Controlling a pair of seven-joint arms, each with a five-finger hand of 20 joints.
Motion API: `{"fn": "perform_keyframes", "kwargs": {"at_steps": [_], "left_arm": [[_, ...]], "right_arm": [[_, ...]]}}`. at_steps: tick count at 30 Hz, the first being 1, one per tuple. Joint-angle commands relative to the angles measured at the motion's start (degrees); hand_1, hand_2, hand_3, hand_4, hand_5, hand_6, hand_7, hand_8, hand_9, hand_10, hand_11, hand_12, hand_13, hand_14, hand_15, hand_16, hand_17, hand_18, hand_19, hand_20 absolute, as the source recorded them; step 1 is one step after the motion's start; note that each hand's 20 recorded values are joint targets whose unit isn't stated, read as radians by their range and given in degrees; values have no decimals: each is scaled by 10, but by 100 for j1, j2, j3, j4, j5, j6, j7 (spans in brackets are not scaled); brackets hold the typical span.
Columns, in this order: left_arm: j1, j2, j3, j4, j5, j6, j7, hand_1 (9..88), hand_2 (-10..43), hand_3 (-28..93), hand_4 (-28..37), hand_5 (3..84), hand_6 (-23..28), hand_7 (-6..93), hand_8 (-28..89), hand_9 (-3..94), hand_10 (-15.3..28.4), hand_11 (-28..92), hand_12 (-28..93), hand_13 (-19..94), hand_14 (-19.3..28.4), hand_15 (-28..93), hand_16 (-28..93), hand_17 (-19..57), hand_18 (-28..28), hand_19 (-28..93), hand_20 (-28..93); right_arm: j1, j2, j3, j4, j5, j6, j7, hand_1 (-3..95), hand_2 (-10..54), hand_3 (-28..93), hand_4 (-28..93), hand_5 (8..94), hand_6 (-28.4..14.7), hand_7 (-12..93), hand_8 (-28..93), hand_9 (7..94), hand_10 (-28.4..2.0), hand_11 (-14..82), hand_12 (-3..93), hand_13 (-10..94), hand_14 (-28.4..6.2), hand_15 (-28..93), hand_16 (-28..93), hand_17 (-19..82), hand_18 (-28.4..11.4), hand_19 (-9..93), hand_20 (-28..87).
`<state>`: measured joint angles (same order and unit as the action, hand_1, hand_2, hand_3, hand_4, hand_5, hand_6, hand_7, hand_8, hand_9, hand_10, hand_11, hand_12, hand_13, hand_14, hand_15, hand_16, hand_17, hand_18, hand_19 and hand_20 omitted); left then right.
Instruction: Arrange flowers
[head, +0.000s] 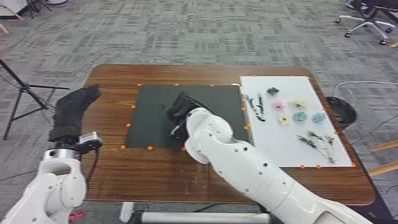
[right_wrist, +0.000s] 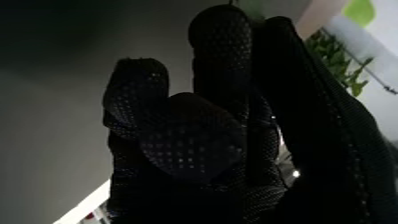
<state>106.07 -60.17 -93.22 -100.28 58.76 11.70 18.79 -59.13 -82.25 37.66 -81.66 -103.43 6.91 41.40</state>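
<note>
With the right hand (head: 181, 105) above the dark mat (head: 155, 120), fingers close together, pinching a green sprig. See leafy sprigs (head: 307, 142) near the white board's (head: 275, 145) near right corner. Probably light, bendable; better pinch by bare stems (head: 331, 158), sparing fragile leaves (head: 316, 135).

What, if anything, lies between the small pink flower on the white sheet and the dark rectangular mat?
Thin dark sprigs lie on the white sheet between the pink flower and the mat, near the sheet's mat-side edge.
</note>
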Motion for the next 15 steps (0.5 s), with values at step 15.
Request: {"fn": "perform_keyframes", "kwargs": {"at_steps": [15], "left_arm": [[-155, 57, 34, -40, 20, -78, -26, 220, 36, 724, -280, 518, 30, 148, -70, 484, 136, 199, 143, 368, 147, 111, 41, 56, 124, 105, 187]], "right_arm": [[75, -7, -455, -517, 1102, 245, 354, 595, -95, 521, 14, 759, -33, 337, 217, 937, -109, 292, 197, 937, 16, 601, 198, 688, -114, 671, 414]]}}
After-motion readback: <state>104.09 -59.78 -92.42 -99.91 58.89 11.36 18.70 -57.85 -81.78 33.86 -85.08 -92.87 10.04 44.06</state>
